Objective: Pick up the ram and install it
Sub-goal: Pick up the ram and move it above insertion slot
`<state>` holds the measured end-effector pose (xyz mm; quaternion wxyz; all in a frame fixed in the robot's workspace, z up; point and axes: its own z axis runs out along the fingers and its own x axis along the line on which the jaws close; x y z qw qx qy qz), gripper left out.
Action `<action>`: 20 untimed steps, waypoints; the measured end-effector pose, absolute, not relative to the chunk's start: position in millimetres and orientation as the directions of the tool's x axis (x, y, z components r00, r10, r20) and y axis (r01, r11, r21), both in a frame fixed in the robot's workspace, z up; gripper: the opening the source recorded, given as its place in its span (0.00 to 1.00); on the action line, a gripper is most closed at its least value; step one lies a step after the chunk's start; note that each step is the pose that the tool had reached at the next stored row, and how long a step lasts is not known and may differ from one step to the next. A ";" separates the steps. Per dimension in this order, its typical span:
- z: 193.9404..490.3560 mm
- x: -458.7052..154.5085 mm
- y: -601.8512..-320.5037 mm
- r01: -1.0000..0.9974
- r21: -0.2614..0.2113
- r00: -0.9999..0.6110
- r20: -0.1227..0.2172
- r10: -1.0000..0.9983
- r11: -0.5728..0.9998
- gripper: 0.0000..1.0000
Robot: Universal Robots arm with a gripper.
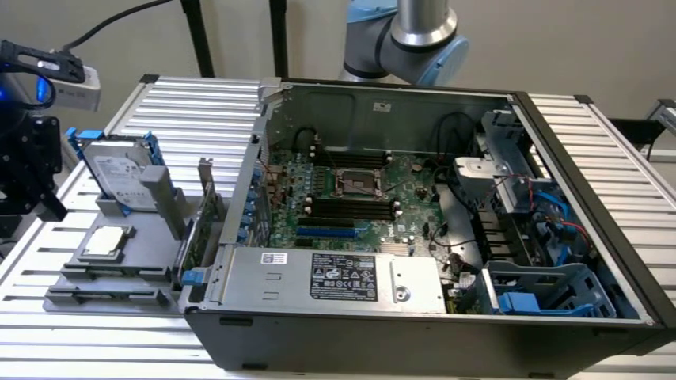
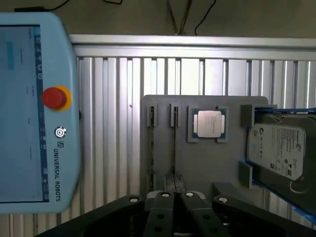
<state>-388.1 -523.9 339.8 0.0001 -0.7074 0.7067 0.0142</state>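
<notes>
So, exterior view: case [image 1: 423,336] lies on its side on the bench [image 1: 180,103], lid off, so the board's black slots [image 1: 340,207] face up for a top-down insert. Fixture [image 1: 148,273] sits just beside it on the exterior view's left, with drive [image 1: 122,170] and CPU [image 1: 106,241] each parked in its own pocket. Arm joint [image 1: 417,32] hangs behind the case.

Wrist view: ram [image 2: 174,148] looks to stand on edge in a fixture groove, top edge exposed for a pinch. Jaws closed, pointing down over one end of that groove. They don't touch it. Pendant [image 2: 34,113] lies off to one side.
</notes>
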 end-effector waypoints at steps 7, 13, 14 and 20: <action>338.0 -388.1 -532.0 -1.000 0.020 0.010 -0.020 -1.000 -0.011 0.12; 334.7 -388.2 -532.3 -1.000 0.017 0.011 -0.018 -1.000 -0.011 0.36; 333.3 -388.2 -532.3 -1.000 0.017 0.011 -0.017 -1.000 -0.011 0.36; 322.3 -388.4 -532.3 -1.000 0.017 0.014 -0.015 -1.000 -0.015 0.36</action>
